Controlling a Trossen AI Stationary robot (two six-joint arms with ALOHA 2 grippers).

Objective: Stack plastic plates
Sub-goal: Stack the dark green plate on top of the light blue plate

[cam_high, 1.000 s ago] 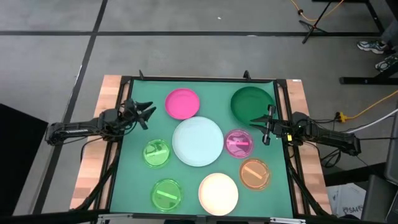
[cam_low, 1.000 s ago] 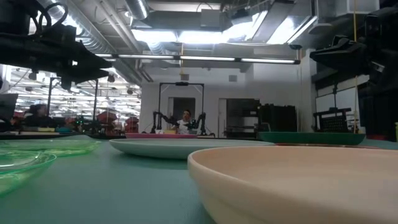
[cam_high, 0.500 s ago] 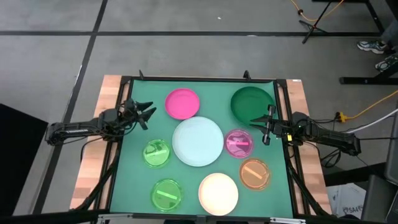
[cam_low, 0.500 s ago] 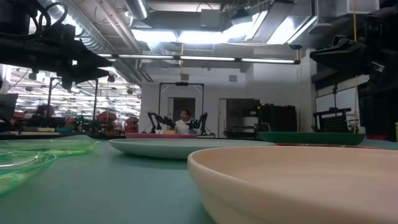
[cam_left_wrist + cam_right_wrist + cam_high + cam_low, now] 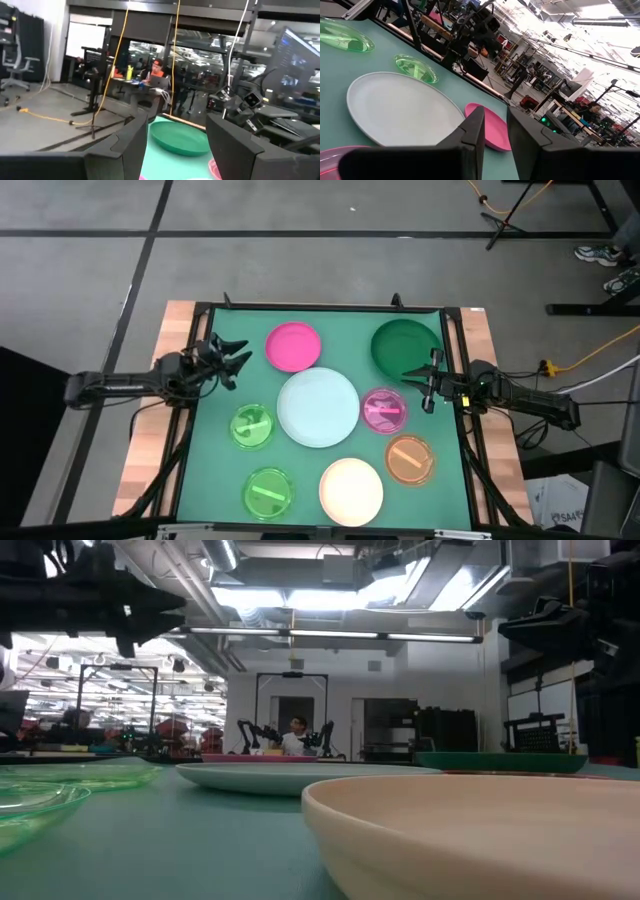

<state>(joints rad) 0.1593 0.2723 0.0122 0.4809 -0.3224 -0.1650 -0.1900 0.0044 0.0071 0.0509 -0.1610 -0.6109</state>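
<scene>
Plastic plates [image 5: 317,407], seven round smooth discs, lie singly around the large pale one on our green worktop [image 5: 225,470]. Our left gripper [image 5: 232,358] hovers beside the pink plate [image 5: 293,346], fingers spread; our right gripper [image 5: 418,384], fingers narrowly parted, hangs between dark green [image 5: 404,346] and magenta [image 5: 383,410] plates, holding nothing

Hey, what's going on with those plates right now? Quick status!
Left claw open, raised beside pink plate. Right claw open, between dark green plate and magenta plate. All plates separate, none stacked. Nothing in the way.
</scene>
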